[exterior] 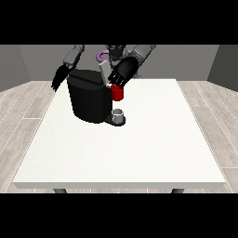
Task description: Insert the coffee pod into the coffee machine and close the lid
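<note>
The black coffee machine [88, 100] stands at the table's far left of centre. Its thin grey lid [103, 74] is tilted up at the machine's top right. The hand at the view's right [122, 70] hovers just right of the lid and directly above a red thing at the machine [117, 93]. A small grey thing [119, 114] sits on the machine's low base below the red thing; I cannot tell it for the pod. The hand at the view's left [59, 79] hangs with straight fingers beside the machine's left side, holding nothing.
The white table [139, 148] stretches wide in front of and to the right of the machine. Its far edge runs just behind the machine, close to the robot's body [109, 52].
</note>
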Controlling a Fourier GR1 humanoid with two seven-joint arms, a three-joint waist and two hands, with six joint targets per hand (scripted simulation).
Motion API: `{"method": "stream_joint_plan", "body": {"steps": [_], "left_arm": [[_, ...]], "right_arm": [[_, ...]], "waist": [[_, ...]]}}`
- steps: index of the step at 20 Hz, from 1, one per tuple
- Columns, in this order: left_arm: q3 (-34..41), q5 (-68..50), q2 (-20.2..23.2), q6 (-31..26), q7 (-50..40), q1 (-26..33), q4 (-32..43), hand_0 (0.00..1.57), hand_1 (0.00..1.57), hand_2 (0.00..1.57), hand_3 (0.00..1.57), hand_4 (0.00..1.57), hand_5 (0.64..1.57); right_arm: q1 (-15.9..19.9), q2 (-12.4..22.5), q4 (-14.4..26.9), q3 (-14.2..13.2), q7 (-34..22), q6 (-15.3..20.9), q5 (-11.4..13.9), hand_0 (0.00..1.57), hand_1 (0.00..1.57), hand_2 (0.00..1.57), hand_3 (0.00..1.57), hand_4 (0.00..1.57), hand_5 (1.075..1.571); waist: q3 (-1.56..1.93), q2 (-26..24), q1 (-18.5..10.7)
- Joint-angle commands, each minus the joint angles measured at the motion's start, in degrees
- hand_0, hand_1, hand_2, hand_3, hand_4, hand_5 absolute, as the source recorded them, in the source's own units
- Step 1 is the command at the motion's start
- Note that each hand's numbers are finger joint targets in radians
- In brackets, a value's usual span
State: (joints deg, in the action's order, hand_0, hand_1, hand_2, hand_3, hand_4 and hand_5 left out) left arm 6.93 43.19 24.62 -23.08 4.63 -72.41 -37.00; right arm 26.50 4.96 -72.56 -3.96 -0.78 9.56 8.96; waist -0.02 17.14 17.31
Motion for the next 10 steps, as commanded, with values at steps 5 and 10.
{"method": "stream_joint_plan", "body": {"steps": [5,10], "left_arm": [[0.0,0.8,0.6,2.9,2.5,-1.1,-1.2,1.24,1.24,1.26,1.20,0.29,1.571],[-3.1,5.2,3.3,3.6,3.4,-1.7,-0.6,1.21,1.21,1.22,1.10,0.00,1.571]], "right_arm": [[0.0,-1.1,1.4,-0.2,4.1,2.5,1.0,0.00,0.00,0.00,0.00,0.00,1.571],[2.7,-1.0,0.6,-1.3,0.8,2.9,0.1,0.00,0.00,0.00,0.00,0.00,1.571]], "waist": [[0.04,2.4,-1.4],[0.04,3.4,-0.6]]}}
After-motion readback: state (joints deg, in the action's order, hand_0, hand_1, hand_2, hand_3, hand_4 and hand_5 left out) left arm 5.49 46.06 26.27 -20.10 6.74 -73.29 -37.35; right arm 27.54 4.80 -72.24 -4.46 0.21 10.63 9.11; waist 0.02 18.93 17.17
